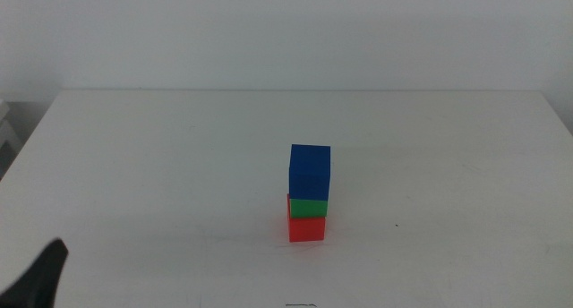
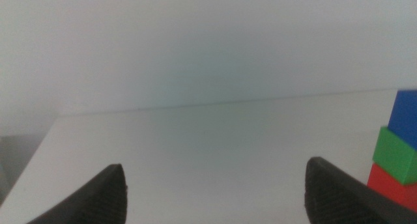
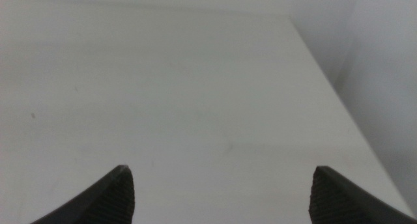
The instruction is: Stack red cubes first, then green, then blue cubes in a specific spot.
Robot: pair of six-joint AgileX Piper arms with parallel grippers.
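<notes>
With the red cube on the white worktop nearer its front edge, green cube on it and blue cube topmost, both the left gripper and right gripper sit empty, jaws apart, well clear, so the stack looks complete.

The red cube sits flat on the white tabletop, near the middle of the table and slightly toward its front edge; the green cube rests directly on top of it, touching, edges roughly aligned; the blue cube crowns the stack, upright, seated squarely on the green; all three are plain, matte, equal in size.
</notes>
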